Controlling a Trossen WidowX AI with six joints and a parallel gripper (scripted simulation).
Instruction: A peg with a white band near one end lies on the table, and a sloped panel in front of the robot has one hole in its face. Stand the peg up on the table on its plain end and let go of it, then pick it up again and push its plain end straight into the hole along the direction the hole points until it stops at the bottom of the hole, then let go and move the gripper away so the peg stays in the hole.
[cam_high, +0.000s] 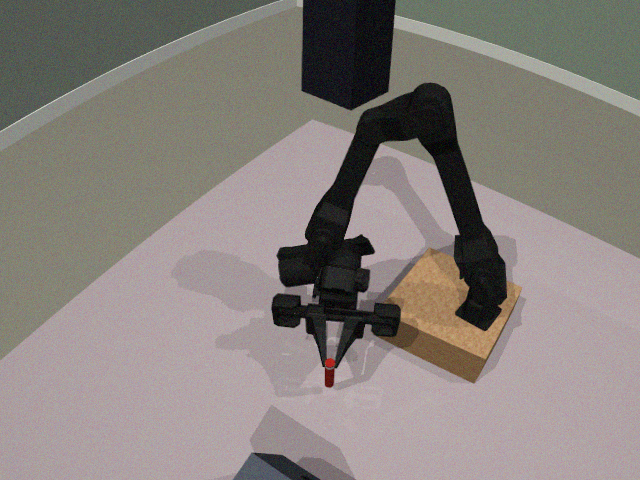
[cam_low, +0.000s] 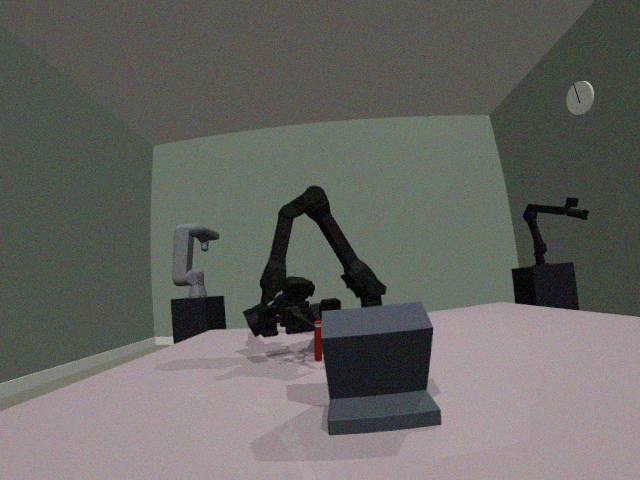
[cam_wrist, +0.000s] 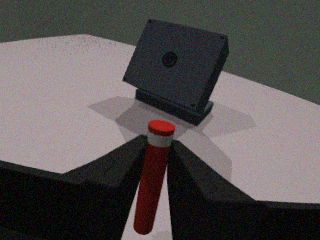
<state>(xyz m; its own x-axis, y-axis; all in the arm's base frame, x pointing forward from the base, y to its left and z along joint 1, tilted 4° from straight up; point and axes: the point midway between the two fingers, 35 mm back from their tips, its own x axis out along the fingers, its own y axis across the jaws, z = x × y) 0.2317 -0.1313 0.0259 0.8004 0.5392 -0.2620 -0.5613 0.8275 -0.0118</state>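
The red peg (cam_high: 329, 377) (cam_low: 318, 343) (cam_wrist: 151, 185) stands about upright, its white band near the top and its plain end down. My gripper (cam_high: 329, 363) (cam_wrist: 158, 145) is shut on the peg at the banded end, with the fingers tilted down toward it. The plain end is at or just above the table; I cannot tell whether it touches. The dark sloped panel (cam_wrist: 195, 65) (cam_low: 377, 364) (cam_high: 261, 469) stands beyond the peg in the wrist view. Its round hole (cam_wrist: 169, 59) faces my side. The hole is hidden in the top and exterior views.
The arm's base stands on a wooden block (cam_high: 439, 320), to the right of the gripper in the top view. The panel has a low foot (cam_low: 382, 413) at its base. Two other robots on dark pedestals (cam_low: 199, 317) (cam_low: 547, 284) stand far behind the table.
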